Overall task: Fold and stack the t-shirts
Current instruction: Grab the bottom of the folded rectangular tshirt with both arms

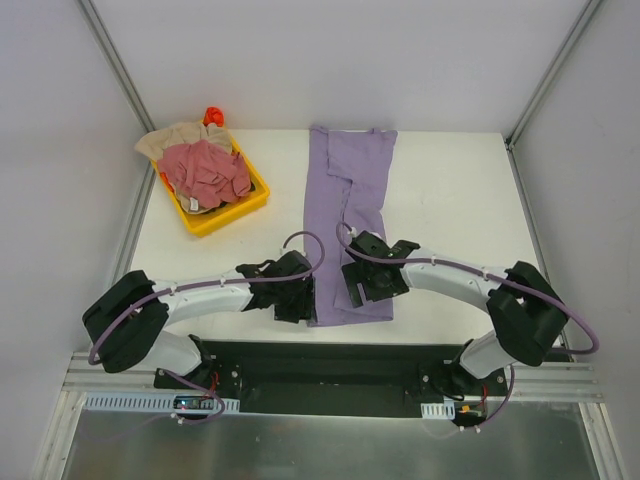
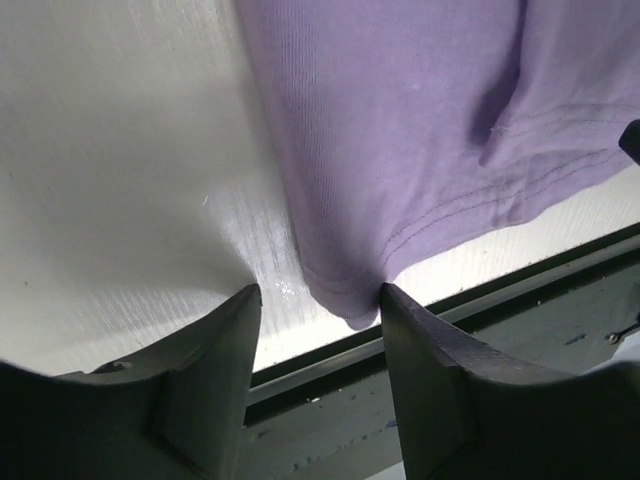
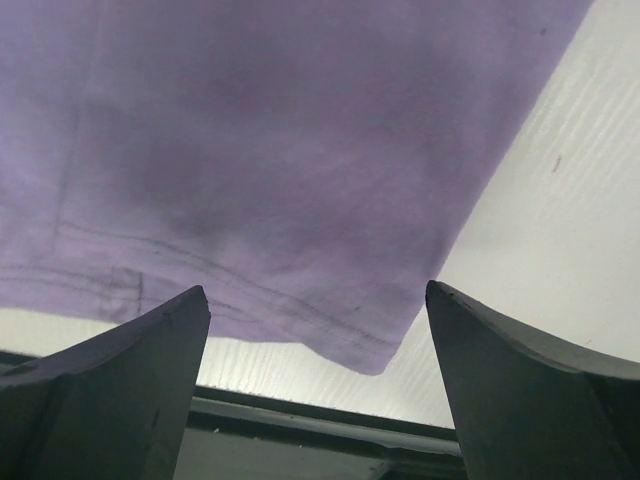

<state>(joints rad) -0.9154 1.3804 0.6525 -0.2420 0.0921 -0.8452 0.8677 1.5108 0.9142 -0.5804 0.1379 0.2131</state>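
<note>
Your lavender shirt point(image 1: 350, 200) lies mid-frame on the bench point(image 1: 450, 200), narrowed into a long strip with its sides apparently folded in. Your left hand point(image 2: 320, 292) is open, with the strip's near hem corner between its fingers. Your right hand point(image 3: 318, 295) is spread wide over the other near corner. Neither grips cloth yet. The crosswise folds are left to do. The pink-red shirt point(image 1: 208, 170) and beige shirt point(image 1: 170, 138) sit crumpled in the yellow tray point(image 1: 225, 215) at upper left, unfolded, and nothing is stacked.
</note>
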